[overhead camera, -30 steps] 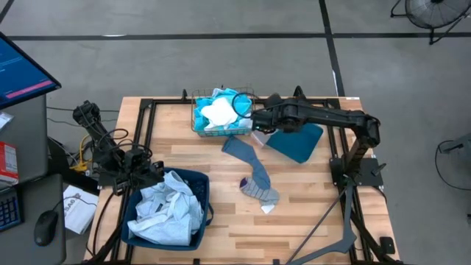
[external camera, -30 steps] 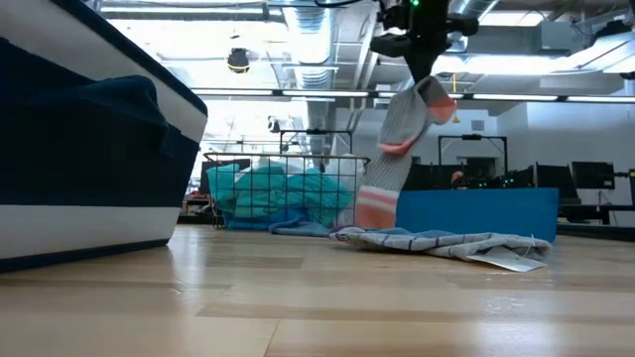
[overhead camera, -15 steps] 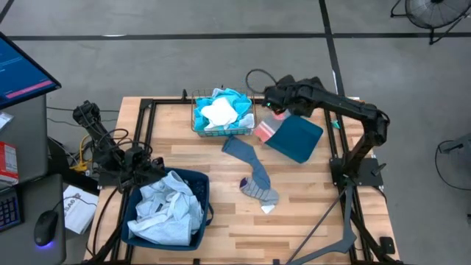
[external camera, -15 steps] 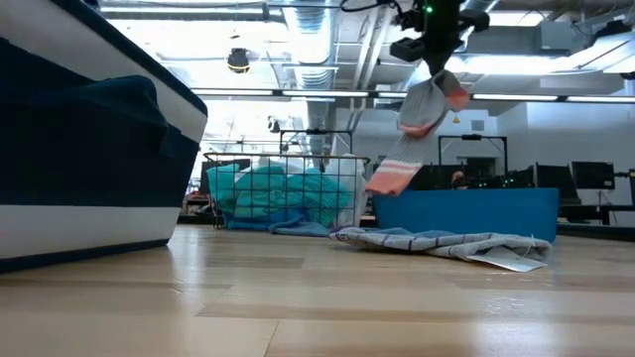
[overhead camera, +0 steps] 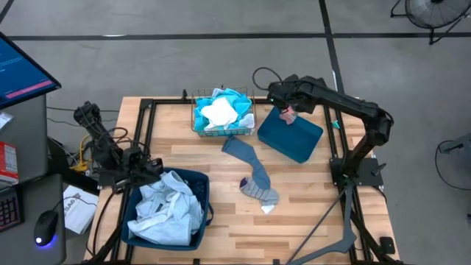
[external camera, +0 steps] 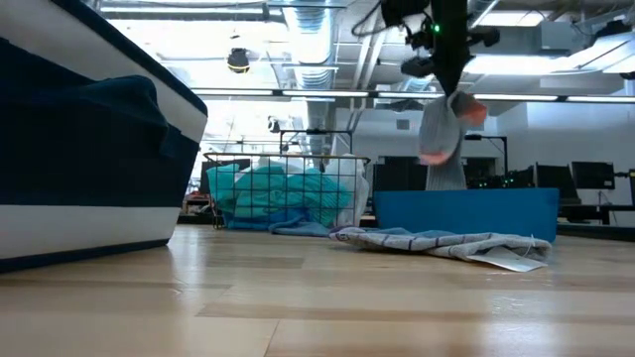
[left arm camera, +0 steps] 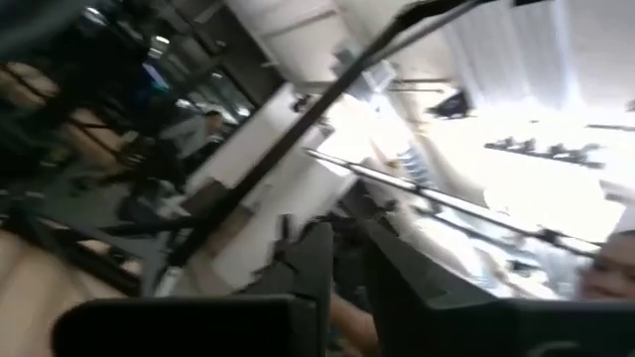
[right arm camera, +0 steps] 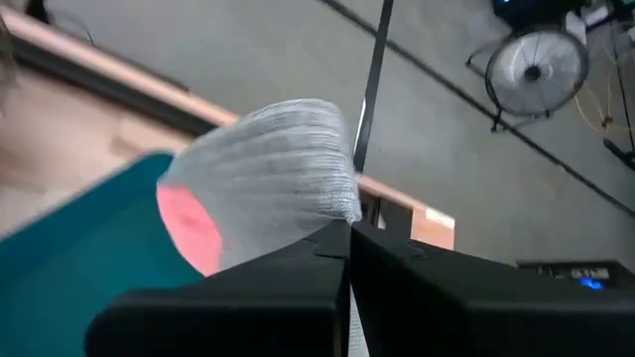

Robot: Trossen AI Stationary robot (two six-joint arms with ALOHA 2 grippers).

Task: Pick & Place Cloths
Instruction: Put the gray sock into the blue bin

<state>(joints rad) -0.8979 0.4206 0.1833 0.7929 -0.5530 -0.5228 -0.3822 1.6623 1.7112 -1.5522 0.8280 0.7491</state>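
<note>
**Sock held over the teal bin: risks at the moment of release**

High view, upper right of centre: the right gripper (overhead camera: 288, 112) is clamped shut on a grey sock (overhead camera: 289, 115) with an orange-red tip, which hangs over the upper left corner of the teal bin (overhead camera: 298, 140). In the low view, the same sock (external camera: 444, 134) dangles from the gripper at upper right, its lower end dropping behind the bin's front wall (external camera: 466, 211). The right wrist view shows the ribbed fabric (right arm camera: 263, 188) bunched just ahead of the closed fingers, with the bin's teal surface at lower left.

Likely faults, as judged from this position:
- The sock hangs near the bin's corner, not its middle; released here, it may drape over the rim or slide out onto the table (overhead camera: 309, 210).
- The grip holds only one end, so a swing of the arm could carry the free end past the wall.
- Soft fabric may cling to the fingers on opening and be dragged out as the arm lifts.

Centre of the high view: a blue-grey sock (overhead camera: 252, 171) lies flat on the table, untouched. The wire basket (overhead camera: 223, 116) at upper centre holds turquoise and white cloths. At lower left, the left gripper (overhead camera: 151, 168) rests just beside a dark bin (overhead camera: 132, 221) heaped with pale blue cloth; its fingers are nearly closed.
</note>
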